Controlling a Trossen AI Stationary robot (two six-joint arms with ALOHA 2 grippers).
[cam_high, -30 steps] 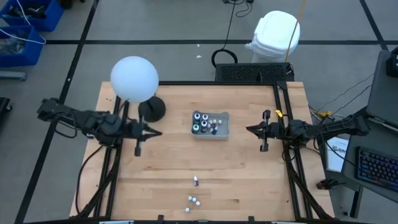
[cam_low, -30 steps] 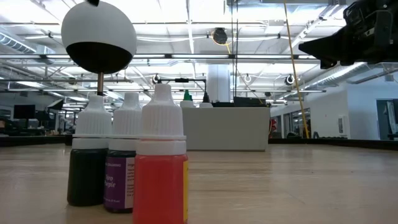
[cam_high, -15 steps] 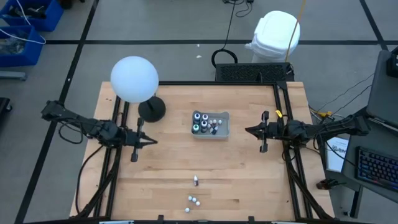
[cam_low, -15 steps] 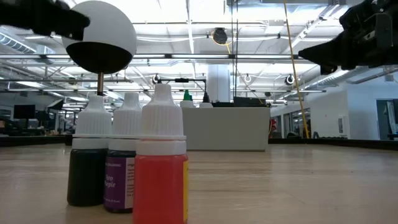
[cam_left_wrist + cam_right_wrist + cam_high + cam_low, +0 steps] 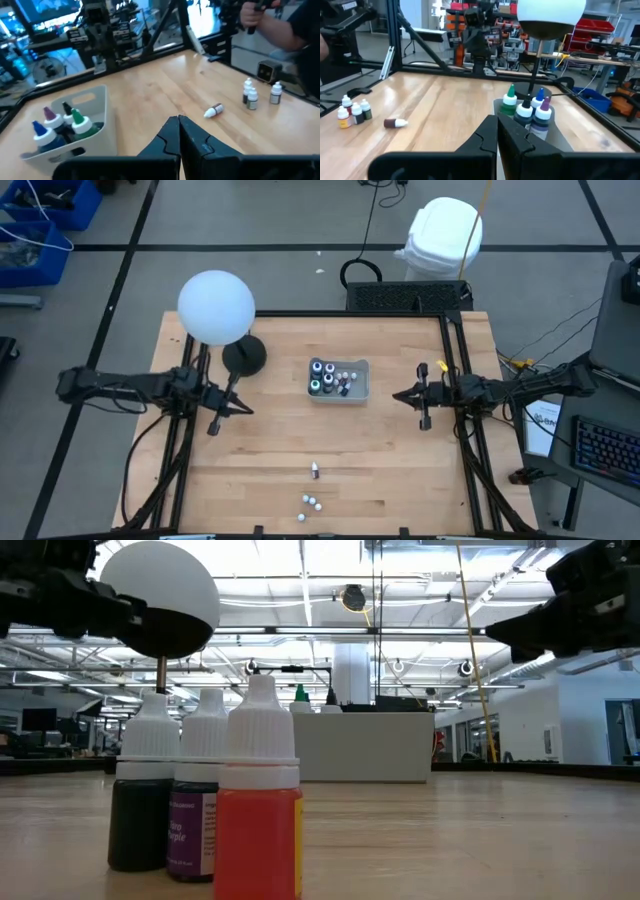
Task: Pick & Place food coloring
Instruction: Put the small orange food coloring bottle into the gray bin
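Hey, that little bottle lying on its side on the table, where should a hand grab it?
Grip the toppled bottle across its dark body, coming straight down from above. It lies flat and apart from the four standing bottles, so both long sides are free.

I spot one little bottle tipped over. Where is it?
In the high view the fallen bottle lies near the table's front edge, between the grey tray and four upright bottles.

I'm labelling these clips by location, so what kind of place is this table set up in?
Most likely a robotics lab or workshop in a big open hall. The wooden table sits in a black metal frame, there are equipment racks behind it, and the ceiling shows long strip lights.
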